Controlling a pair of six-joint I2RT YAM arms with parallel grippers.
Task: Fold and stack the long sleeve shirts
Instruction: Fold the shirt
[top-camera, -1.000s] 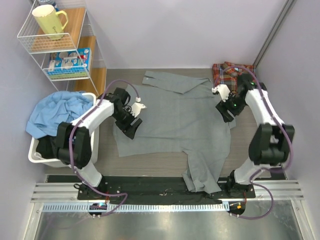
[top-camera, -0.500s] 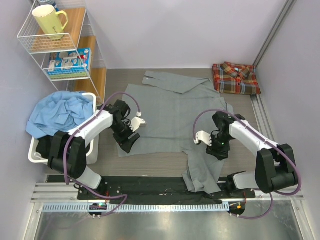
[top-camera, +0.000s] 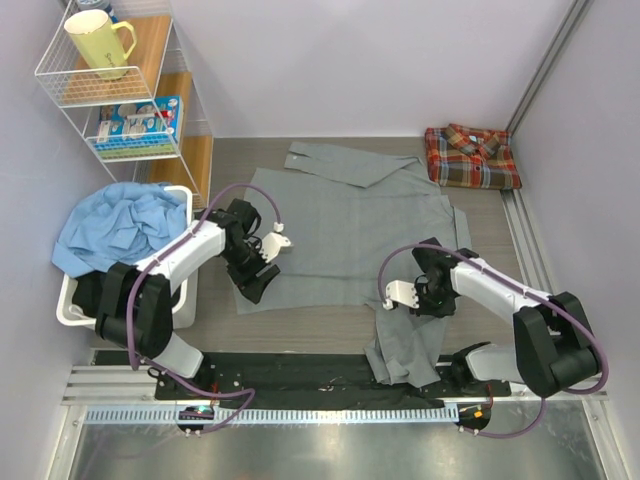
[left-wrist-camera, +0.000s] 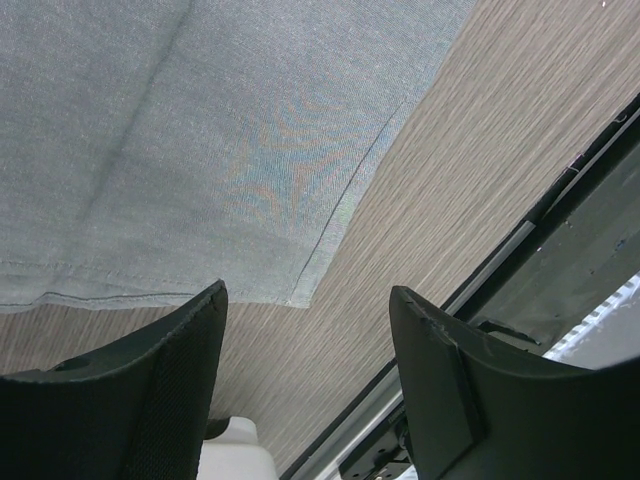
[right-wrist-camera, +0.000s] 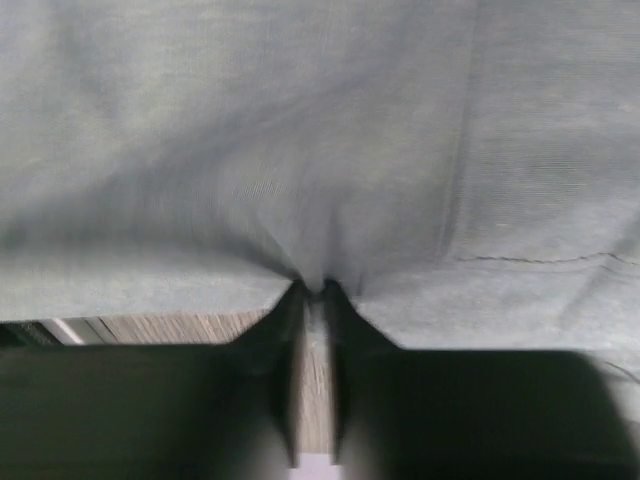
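Two shirts lie on the wooden table (top-camera: 240, 160): a folded red-orange-and-blue plaid shirt (top-camera: 470, 157) at its far right corner and a plain mid-grey cloth shirt (top-camera: 350, 240) spread across its middle. Our right gripper (right-wrist-camera: 312, 292) has come down from beside the plaid and now pinches the grey shirt where the near sleeve meets the shoulder. Our left gripper (left-wrist-camera: 305, 300) hangs open over the hem's near corner, so we judge the fold is about to begin.

I work in a lab booth staged as a laundry corner: plain lilac walls (top-camera: 350, 60), a wire shelf (top-camera: 60, 85) with a yellow mug (top-camera: 98, 42) at ten o'clock, and a white laundry basket (top-camera: 68, 310) (blue cloth (top-camera: 120, 225) heaped inside) at nine.
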